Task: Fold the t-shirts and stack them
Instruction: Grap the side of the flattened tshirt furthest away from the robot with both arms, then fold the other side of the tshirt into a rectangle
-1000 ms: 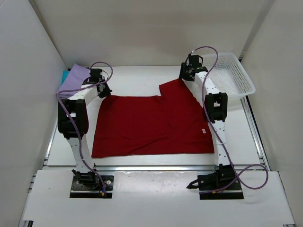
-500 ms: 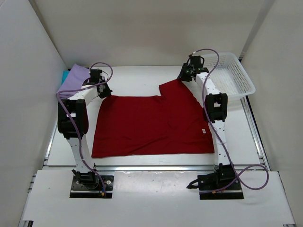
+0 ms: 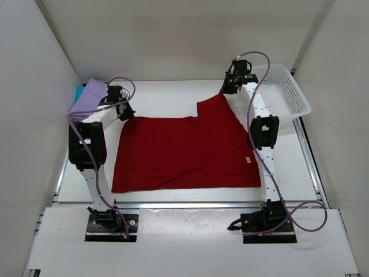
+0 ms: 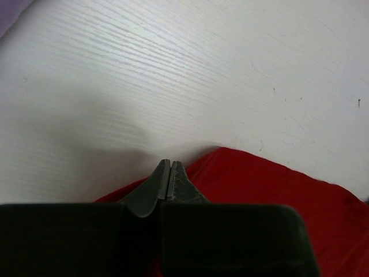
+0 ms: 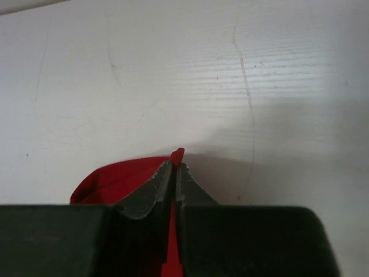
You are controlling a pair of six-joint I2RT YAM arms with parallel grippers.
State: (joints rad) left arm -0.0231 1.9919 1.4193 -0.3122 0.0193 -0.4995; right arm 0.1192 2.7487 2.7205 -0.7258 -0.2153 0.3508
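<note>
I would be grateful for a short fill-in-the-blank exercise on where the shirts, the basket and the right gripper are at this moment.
1. The right gripper is ____ on the far right corner of the red t-shirt.
2. The lavender t-shirt lies at the far ____ corner of the table.
3. The white basket stands at the far ____ corner.

Missing words: shut; left; right.

White table [image 3: 173,95] between plain white walls [image 3: 173,34], under soft even light.

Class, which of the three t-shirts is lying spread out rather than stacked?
The red t-shirt, spread across the middle of the table; the lavender t-shirt lies on the teal t-shirt at the far left.
</note>
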